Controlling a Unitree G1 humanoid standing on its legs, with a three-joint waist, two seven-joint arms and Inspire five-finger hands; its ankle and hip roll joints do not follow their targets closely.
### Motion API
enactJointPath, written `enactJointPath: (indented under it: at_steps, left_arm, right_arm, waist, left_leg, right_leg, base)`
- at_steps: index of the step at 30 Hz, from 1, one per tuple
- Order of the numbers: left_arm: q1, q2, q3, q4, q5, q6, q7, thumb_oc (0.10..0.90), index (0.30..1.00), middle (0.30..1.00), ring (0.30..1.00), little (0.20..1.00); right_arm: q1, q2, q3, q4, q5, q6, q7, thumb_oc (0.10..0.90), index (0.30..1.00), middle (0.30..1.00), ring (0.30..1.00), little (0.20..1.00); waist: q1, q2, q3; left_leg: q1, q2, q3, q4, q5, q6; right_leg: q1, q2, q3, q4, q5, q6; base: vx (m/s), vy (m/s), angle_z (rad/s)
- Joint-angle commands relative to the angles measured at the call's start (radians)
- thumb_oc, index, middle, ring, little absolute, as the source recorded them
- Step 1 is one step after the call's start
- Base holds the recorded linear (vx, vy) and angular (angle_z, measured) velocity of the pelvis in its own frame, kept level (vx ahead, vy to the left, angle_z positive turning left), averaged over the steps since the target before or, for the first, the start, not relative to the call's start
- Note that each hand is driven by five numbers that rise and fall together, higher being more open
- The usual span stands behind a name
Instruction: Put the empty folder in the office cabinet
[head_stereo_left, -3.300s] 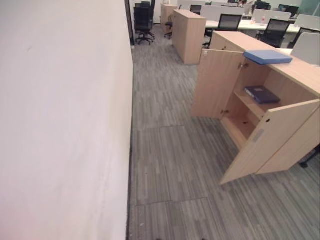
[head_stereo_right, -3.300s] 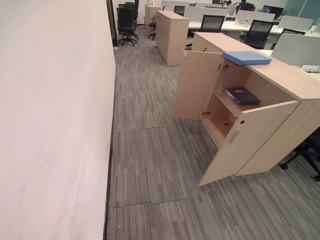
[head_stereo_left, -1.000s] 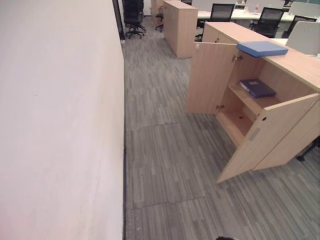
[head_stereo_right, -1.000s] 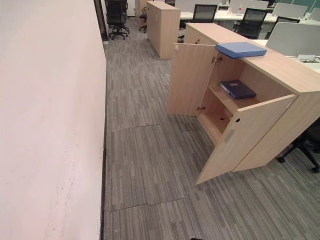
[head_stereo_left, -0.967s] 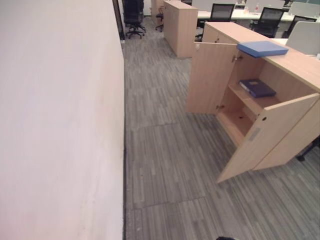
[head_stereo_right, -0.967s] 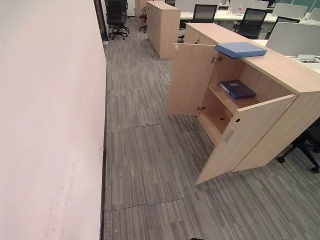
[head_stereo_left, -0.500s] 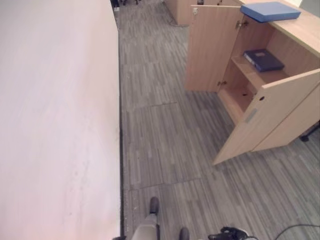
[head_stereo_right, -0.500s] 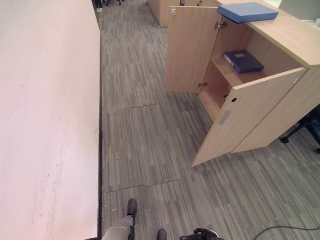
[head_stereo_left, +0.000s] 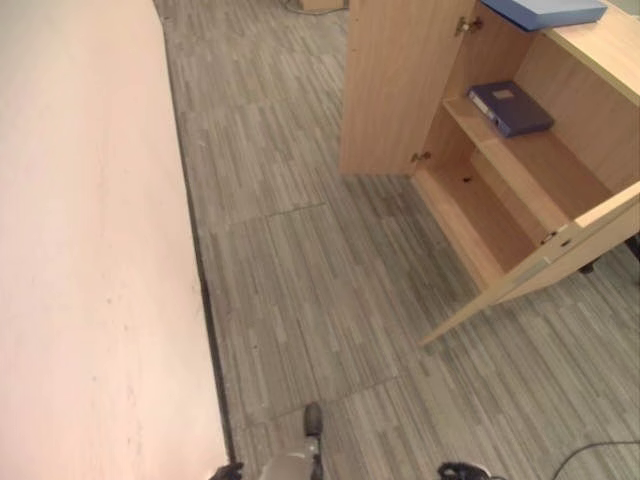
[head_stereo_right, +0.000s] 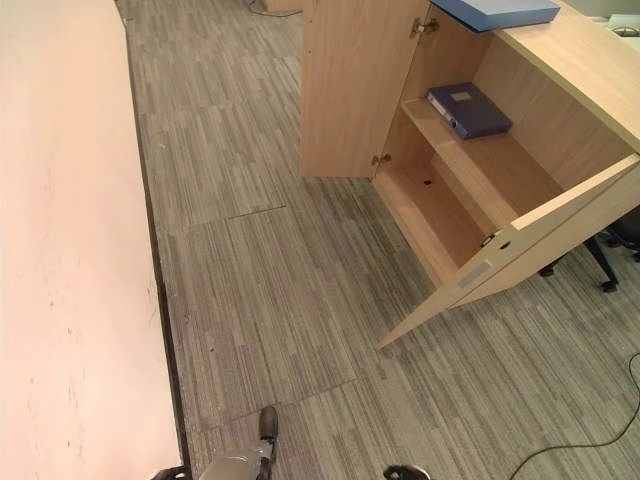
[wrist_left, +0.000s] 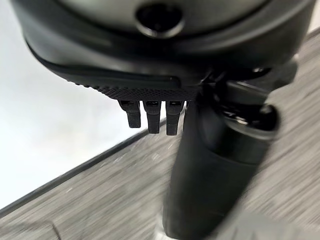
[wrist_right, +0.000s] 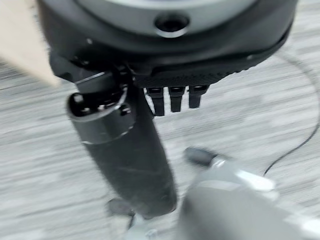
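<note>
Light blue folder (head_stereo_right: 497, 12) flat on office cabinet (head_stereo_right: 560, 60) top, well apart from hands | left hand (wrist_left: 150, 117) relaxed, empty | right hand (wrist_right: 172, 97) relaxed, empty

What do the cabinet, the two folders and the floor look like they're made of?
Cabinet: pale wood-look board, probably laminate; faint even grain, matte.
Light blue folder on top: smooth, likely plastic or coated card.
Dark blue folder on the shelf: similar, with a pale label.
Floor: grey striped carpet tiles, seams visible.
</note>
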Motion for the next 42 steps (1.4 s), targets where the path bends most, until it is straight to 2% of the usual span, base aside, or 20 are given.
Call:
enactJointPath:
  at_steps: [1,2,4,7,8,9,11,14,15,16,21,25,33,34,35,37,38,40,41,42]
  left_arm:
    - [0.039,0.031,0.005,-0.011,-0.02,0.007,0.019,0.8,0.9,0.9,0.9,0.9]
    - [0.04,0.031,0.005,-0.011,-0.02,0.007,0.019,0.8,0.9,0.9,0.9,0.9]
    - [0.049,0.046,0.012,-0.013,-0.019,0.012,0.022,0.8,0.9,0.9,0.9,0.9]
    - [0.052,0.05,0.017,-0.014,-0.021,0.008,0.025,0.8,0.9,0.9,0.9,0.9]
    - [0.051,0.053,0.021,-0.016,-0.021,0.006,0.029,0.8,0.9,0.9,0.9,0.9]
    - [0.051,0.053,0.021,-0.016,-0.021,0.006,0.029,0.8,0.9,0.9,0.9,0.9]
    - [0.051,0.047,0.014,-0.008,-0.012,0.003,0.028,0.8,0.9,0.9,0.9,0.9]
    - [0.053,0.037,0.012,-0.003,-0.001,0.0,0.026,0.8,0.9,0.9,0.9,0.9]
    - [0.053,0.037,0.012,-0.003,-0.001,0.0,0.026,0.8,0.9,0.9,0.9,0.9]
    - [0.051,0.031,0.016,0.002,0.004,-0.002,0.024,0.8,0.9,0.9,0.9,0.9]
    - [0.063,0.021,0.046,0.026,-0.002,0.001,0.026,0.8,0.9,0.9,0.9,0.9]
    - [0.073,0.009,0.048,0.043,0.002,0.003,0.029,0.8,0.9,0.9,0.9,0.9]
    - [0.046,0.017,0.016,0.031,0.015,0.002,0.037,0.8,0.9,0.9,0.9,0.9]
    - [0.036,0.022,0.01,0.011,0.011,-0.003,0.038,0.8,0.9,0.9,0.9,0.9]
    - [0.033,0.025,0.005,0.0,0.009,-0.004,0.039,0.8,0.9,0.9,0.9,0.9]
    - [0.022,0.029,-0.002,-0.022,0.004,-0.006,0.043,0.8,0.9,0.9,0.9,0.9]
    - [0.021,0.03,-0.003,-0.025,0.003,-0.006,0.046,0.8,0.9,0.9,0.9,0.9]
    - [0.023,0.027,-0.003,-0.029,0.001,-0.007,0.049,0.8,0.9,0.9,0.9,0.9]
    - [0.034,0.026,-0.001,-0.038,0.001,-0.007,0.052,0.8,0.9,0.9,0.9,0.9]
    - [0.041,0.026,0.001,-0.039,-0.006,-0.009,0.049,0.8,0.9,0.9,0.9,0.9]
  right_arm:
    - [0.015,-0.053,0.005,-0.054,0.005,-0.002,-0.005,0.8,0.9,0.9,0.9,0.9]
    - [0.015,-0.053,0.005,-0.054,0.005,-0.002,-0.005,0.8,0.9,0.9,0.9,0.9]
    - [0.027,-0.047,0.003,-0.072,0.013,-0.006,-0.014,0.8,0.9,0.9,0.9,0.9]
    - [0.038,-0.045,0.007,-0.088,0.012,-0.009,-0.015,0.8,0.9,0.9,0.9,0.9]
    - [0.04,-0.047,0.005,-0.094,0.014,-0.009,-0.016,0.8,0.9,0.9,0.9,0.9]
    - [0.04,-0.047,0.005,-0.094,0.014,-0.009,-0.016,0.8,0.9,0.9,0.9,0.9]
    - [0.036,-0.045,-0.006,-0.095,0.029,-0.008,-0.019,0.8,0.9,0.9,0.9,0.9]
    - [0.033,-0.046,-0.013,-0.099,0.036,-0.009,-0.022,0.8,0.9,0.9,0.9,0.9]
    - [0.033,-0.046,-0.013,-0.099,0.036,-0.009,-0.022,0.8,0.9,0.9,0.9,0.9]
    - [0.032,-0.043,-0.015,-0.1,0.034,-0.007,-0.02,0.8,0.9,0.9,0.9,0.9]
    - [0.049,-0.038,-0.024,-0.072,0.024,-0.001,-0.017,0.8,0.9,0.9,0.9,0.9]
    - [0.056,-0.049,-0.016,-0.053,0.005,0.002,-0.014,0.8,0.9,0.9,0.9,0.9]
    - [0.076,-0.062,-0.039,-0.043,0.034,-0.005,-0.023,0.8,0.9,0.9,0.9,0.9]
    - [0.09,-0.067,-0.06,-0.032,0.053,-0.009,-0.029,0.8,0.9,0.9,0.9,0.9]
    - [0.095,-0.068,-0.056,-0.031,0.054,-0.008,-0.028,0.8,0.9,0.9,0.9,0.9]
    - [0.098,-0.077,-0.051,-0.024,0.052,-0.004,-0.031,0.8,0.9,0.9,0.9,0.9]
    - [0.1,-0.078,-0.052,-0.018,0.052,-0.002,-0.032,0.8,0.9,0.9,0.9,0.9]
    - [0.102,-0.081,-0.054,-0.011,0.048,0.0,-0.034,0.8,0.9,0.9,0.9,0.9]
    - [0.102,-0.084,-0.055,-0.007,0.043,0.003,-0.035,0.8,0.9,0.9,0.9,0.9]
    - [0.105,-0.087,-0.049,-0.005,0.037,0.003,-0.034,0.8,0.9,0.9,0.9,0.9]
  waist:
    - [0.007,0.003,0.027]
    - [0.007,0.003,0.027]
    - [-0.017,0.035,0.051]
    - [-0.034,0.05,0.064]
    - [-0.043,0.061,0.07]
    - [-0.044,0.062,0.071]
    - [-0.06,0.057,0.087]
    - [-0.073,0.047,0.096]
    - [-0.073,0.047,0.095]
    - [-0.081,0.039,0.096]
    - [-0.067,0.018,0.078]
    - [-0.07,0.035,0.053]
    - [-0.093,0.038,0.07]
    - [-0.105,0.026,0.075]
    - [-0.104,0.017,0.082]
    - [-0.091,-0.005,0.104]
    - [-0.09,-0.017,0.107]
    - [-0.083,-0.027,0.112]
    - [-0.064,-0.043,0.11]
    - [-0.055,-0.046,0.107]
  left_leg:
    - [-0.049,-0.011,-0.05,0.116,-0.131,-0.004]
    - [-0.048,-0.012,-0.049,0.115,-0.13,-0.003]
    - [0.077,-0.026,-0.073,0.04,-0.132,0.022]
    - [0.146,-0.023,-0.1,0.0,-0.127,0.016]
    - [0.169,-0.01,-0.118,-0.01,-0.112,0.011]
    - [0.171,-0.009,-0.119,-0.01,-0.112,0.011]
    - [0.211,-0.016,-0.155,-0.02,-0.121,-0.002]
    - [0.259,-0.028,-0.187,-0.038,-0.139,-0.016]
    - [0.257,-0.028,-0.188,-0.038,-0.138,-0.016]
    - [0.29,-0.042,-0.218,-0.051,-0.151,-0.023]
    - [0.349,-0.063,-0.262,-0.072,-0.189,-0.035]
    - [0.368,-0.042,-0.302,-0.109,-0.189,-0.042]
    - [0.34,0.01,-0.298,0.005,-0.259,-0.079]
    - [0.301,0.028,-0.259,0.155,-0.212,-0.115]
    - [0.254,0.029,-0.249,0.274,-0.171,-0.124]
    - [0.144,0.027,-0.239,0.503,-0.081,-0.129]
    - [0.099,0.04,-0.222,0.54,-0.067,-0.121]
    - [0.057,0.068,-0.194,0.542,-0.087,-0.106]
    - [0.003,0.075,-0.178,0.458,-0.13,-0.082]
    - [-0.023,0.073,-0.185,0.39,-0.13,-0.083]
  right_leg:
    - [-0.103,-0.108,-0.021,0.286,0.3,0.046]
    - [-0.104,-0.109,-0.02,0.288,0.299,0.047]
    - [-0.189,-0.126,-0.041,0.506,0.314,0.036]
    - [-0.249,-0.096,-0.055,0.529,0.256,0.023]
    - [-0.289,-0.069,-0.087,0.441,0.229,0.005]
    - [-0.286,-0.069,-0.088,0.44,0.229,0.004]
    - [-0.326,-0.026,-0.085,0.242,0.207,0.002]
    - [-0.344,0.003,-0.068,0.022,0.238,0.02]
    - [-0.344,0.004,-0.069,0.019,0.241,0.02]
    - [-0.348,0.016,-0.051,-0.109,0.282,0.036]
    - [-0.304,0.009,-0.097,-0.218,0.326,0.048]
    - [-0.31,0.028,-0.075,-0.174,0.31,0.036]
    - [-0.321,0.06,-0.063,-0.069,0.189,-0.022]
    - [-0.26,0.083,-0.063,-0.088,0.164,-0.043]
    - [-0.239,0.088,-0.062,-0.095,0.157,-0.055]
    - [-0.192,0.104,-0.058,-0.113,0.14,-0.085]
    - [-0.179,0.103,-0.056,-0.116,0.129,-0.089]
    - [-0.159,0.095,-0.055,-0.118,0.118,-0.088]
    - [-0.123,0.085,-0.04,-0.127,0.104,-0.086]
    - [-0.111,0.081,-0.035,-0.133,0.094,-0.083]
  base:
    - [0.17,0.241,0.07]
    - [0.26,0.312,0.27]
    - [0.32,0.254,0.39]
    - [0.22,0.054,0.43]
    - [0.09,-0.026,0.41]
    - [0.21,-0.068,0.51]
    - [0.21,-0.091,0.48]
    - [0.17,-0.081,0.3]
    - [0.21,-0.102,0.27]
    - [0.22,-0.099,0.37]
    - [0.27,-0.127,0.51]
    - [0.25,-0.132,0.4]
    - [0.19,-0.131,0.14]
    - [0.26,-0.221,0.45]
    - [0.22,-0.217,0.62]
    - [0.12,-0.18,0.58]
    - [0.13,-0.155,-0.02]
    - [0.15,-0.065,-0.28]
    - [0.24,0.011,0.1]
    - [0.32,0.042,0.25]
